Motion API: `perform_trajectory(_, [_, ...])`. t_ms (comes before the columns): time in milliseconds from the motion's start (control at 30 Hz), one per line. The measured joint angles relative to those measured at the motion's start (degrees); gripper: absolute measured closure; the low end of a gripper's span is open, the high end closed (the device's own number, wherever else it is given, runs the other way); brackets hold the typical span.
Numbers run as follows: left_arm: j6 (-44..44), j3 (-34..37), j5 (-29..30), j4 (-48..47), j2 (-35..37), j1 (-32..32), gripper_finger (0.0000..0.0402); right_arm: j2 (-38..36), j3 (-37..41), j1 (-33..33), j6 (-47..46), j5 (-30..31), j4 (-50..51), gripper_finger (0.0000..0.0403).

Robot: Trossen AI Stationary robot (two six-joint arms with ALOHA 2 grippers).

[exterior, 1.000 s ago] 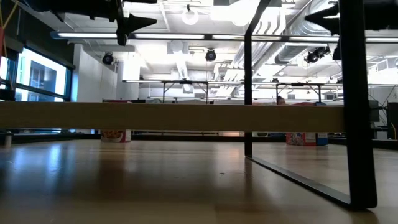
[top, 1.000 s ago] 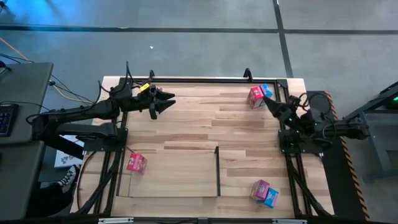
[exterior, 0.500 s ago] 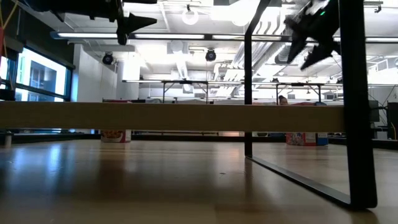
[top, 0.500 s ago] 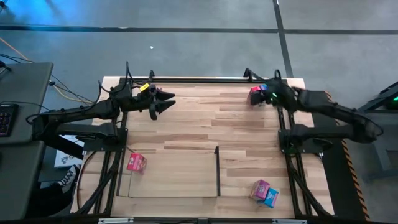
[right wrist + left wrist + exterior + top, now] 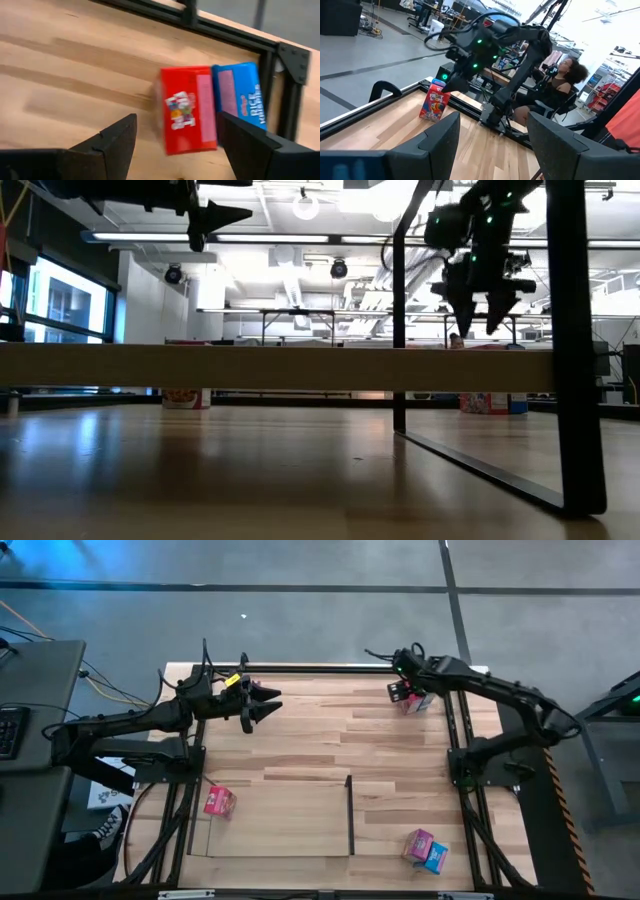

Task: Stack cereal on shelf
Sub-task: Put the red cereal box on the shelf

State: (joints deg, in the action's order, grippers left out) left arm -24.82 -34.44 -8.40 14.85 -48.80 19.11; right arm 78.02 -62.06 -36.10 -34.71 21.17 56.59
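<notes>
Movement from the right pincer (image 5: 403,692): it has swung out over the red cereal box (image 5: 189,109) in the tabletop's (image 5: 330,730) far right corner, fingers now spread, so a grab looks next. Left pincer (image 5: 270,702) hangs spread.

**Cereal boxes scattered, shelf nearly bare**

Upper right of the high view, a red box (image 5: 409,697) stands touching a blue box (image 5: 426,700). Lower right, a pink box (image 5: 418,843) sits against another blue one (image 5: 434,858). One pink box (image 5: 219,802) rests at the light-wood shelf's (image 5: 285,820) left edge, lower centre.
</notes>
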Motion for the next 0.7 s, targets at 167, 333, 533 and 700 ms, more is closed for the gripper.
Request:
perform_trajectory(167, [0.0,0.0,0.1,0.0,0.0,0.0,0.018,2.8,0.0,-0.7,-0.4,2.5,-1.0,0.0143])
perform_trajectory(333, [0.0,0.0,0.2,0.0,0.0,0.0,0.018,4.4,0.0,-0.7,-0.4,2.4,-1.2,0.0143])
perform_trajectory(533, [0.0,0.0,0.2,0.0,0.0,0.0,0.018,6.0,0.0,-0.7,-0.4,2.7,-1.2,0.0143])
perform_trajectory(700, [0.0,0.0,0.2,0.0,0.0,0.0,0.018,7.2,0.0,-0.7,-0.4,3.5,-1.2,0.0143])
